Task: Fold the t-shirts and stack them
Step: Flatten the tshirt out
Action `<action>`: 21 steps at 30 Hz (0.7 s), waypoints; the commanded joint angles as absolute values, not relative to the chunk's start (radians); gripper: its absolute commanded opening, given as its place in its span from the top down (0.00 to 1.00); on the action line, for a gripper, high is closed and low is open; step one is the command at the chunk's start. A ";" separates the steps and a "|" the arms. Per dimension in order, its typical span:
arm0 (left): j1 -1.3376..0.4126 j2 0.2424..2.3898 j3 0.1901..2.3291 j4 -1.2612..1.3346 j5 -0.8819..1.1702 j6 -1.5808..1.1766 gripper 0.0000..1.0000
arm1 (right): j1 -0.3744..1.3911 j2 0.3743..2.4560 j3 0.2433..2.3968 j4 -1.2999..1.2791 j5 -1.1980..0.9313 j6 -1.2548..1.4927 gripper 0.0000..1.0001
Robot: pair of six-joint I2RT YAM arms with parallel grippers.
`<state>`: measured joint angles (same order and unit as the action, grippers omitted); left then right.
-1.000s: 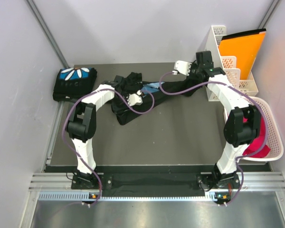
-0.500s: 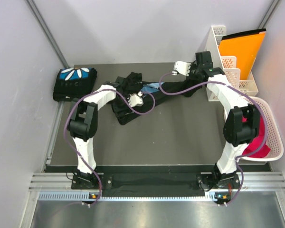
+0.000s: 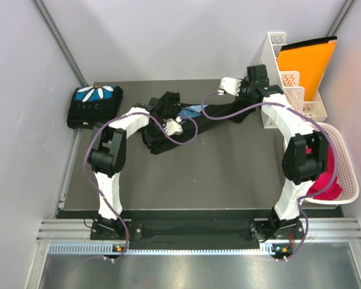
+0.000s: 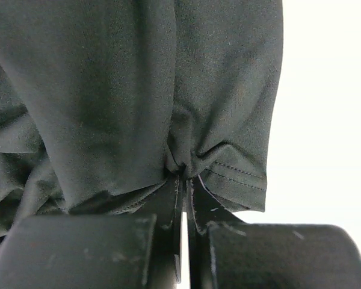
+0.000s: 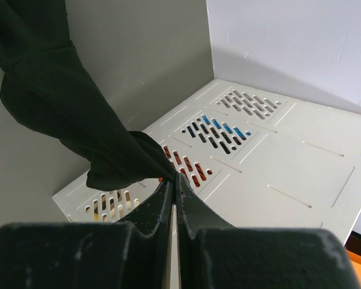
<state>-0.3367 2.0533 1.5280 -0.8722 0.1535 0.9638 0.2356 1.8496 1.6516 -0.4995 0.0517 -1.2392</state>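
One black t-shirt (image 3: 95, 103), folded with its blue print and white petals up, lies at the mat's far left corner. A second black t-shirt (image 3: 168, 123) is bunched mid-mat and drawn out in a strip toward the right. My left gripper (image 3: 162, 114) is shut on this second shirt; the left wrist view shows the left gripper (image 4: 183, 177) pinching gathered cloth (image 4: 108, 90) just beside a stitched sleeve hem. At the strip's far end, by the rack, my right gripper (image 3: 245, 96) is shut on it; the right wrist view has the right gripper (image 5: 173, 177) clamping a fold of the cloth (image 5: 54, 102).
A white slotted rack (image 3: 289, 90) holding an orange folder (image 3: 307, 60) stands at the back right, right behind the right gripper; its slotted side (image 5: 277, 156) fills the right wrist view. A white basket (image 3: 343, 174) with red cloth (image 3: 325, 180) sits at the right edge.
My left gripper has closed on the bunched shirt's sleeve area, its wrist edging slightly toward the right. The right arm has kept its grip and barely moved.
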 commanded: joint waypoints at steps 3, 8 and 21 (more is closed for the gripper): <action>-0.342 2.017 1.551 -0.850 0.132 0.945 1.00 | 0.252 1.844 1.695 -0.469 0.052 -1.255 1.00; -0.345 1.942 1.592 -0.876 0.084 0.954 1.00 | 0.252 1.845 1.697 -0.469 0.052 -1.253 1.00; -0.362 1.733 1.744 -0.853 0.009 0.943 1.00 | 0.265 1.850 1.690 -0.480 0.055 -1.247 1.00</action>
